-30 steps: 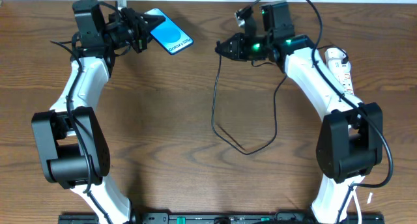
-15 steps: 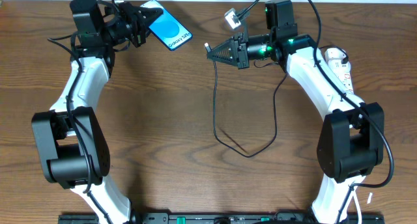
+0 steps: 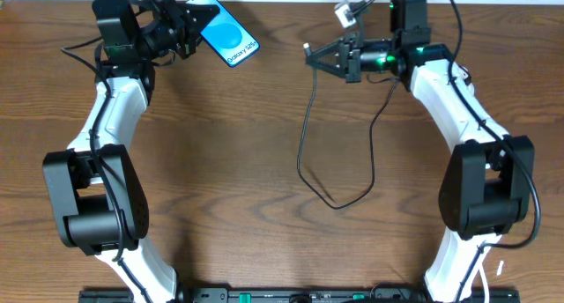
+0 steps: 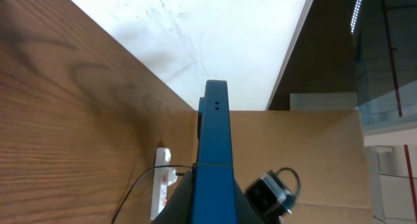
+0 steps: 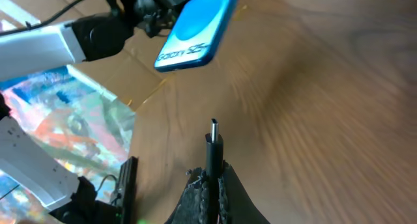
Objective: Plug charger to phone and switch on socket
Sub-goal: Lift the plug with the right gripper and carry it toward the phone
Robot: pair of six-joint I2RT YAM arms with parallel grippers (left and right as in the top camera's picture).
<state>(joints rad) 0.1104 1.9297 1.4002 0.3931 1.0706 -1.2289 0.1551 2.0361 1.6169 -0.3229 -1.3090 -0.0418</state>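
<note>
My left gripper (image 3: 187, 25) is shut on the phone (image 3: 227, 32), a slim blue-screened smartphone with a pale circle, held above the table's far left. In the left wrist view the phone (image 4: 215, 159) stands edge-on between the jaws. My right gripper (image 3: 319, 56) is shut on the charger's plug end; the small plug tip (image 5: 214, 126) sticks out past the fingers and points toward the phone (image 5: 194, 30), with a gap between them. The thin black cable (image 3: 304, 153) hangs down and loops on the table. The white socket strip (image 4: 161, 185) shows in the left wrist view; in the overhead view the right arm hides it.
The brown wooden table (image 3: 229, 188) runs to a far edge with a white surface behind it (image 4: 215, 28). A cardboard box (image 4: 306, 152) stands beyond the socket. The arm bases sit at the near edge.
My right gripper has risen and moved right and back with the plug, turning to point left at the phone. My left gripper has lifted the phone slightly toward the far edge.
</note>
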